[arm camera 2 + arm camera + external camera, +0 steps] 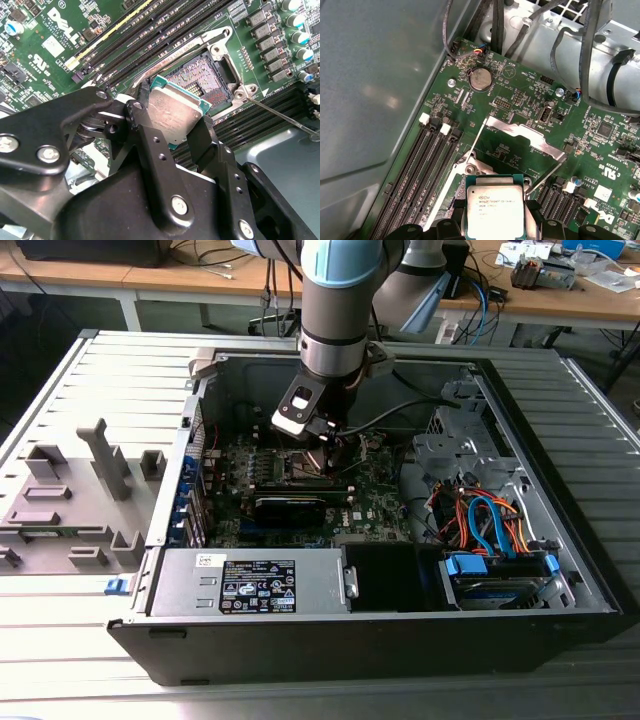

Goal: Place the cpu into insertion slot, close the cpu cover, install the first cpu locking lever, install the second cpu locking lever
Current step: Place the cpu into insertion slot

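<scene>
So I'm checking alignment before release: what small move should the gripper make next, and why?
Probably ease the cpu slowly down, kept square to the frame: the gripper holds it above the open insertion slot, not yet seated.

**Open Case on the Desk**

A black computer case (350, 645) is lying open on the ribbed grey desk (60, 660), a power supply (250, 585) sitting inside. Blue and orange cables (485, 520) are curling beside it; grey fixtures (60, 505) are standing outside.
</scene>
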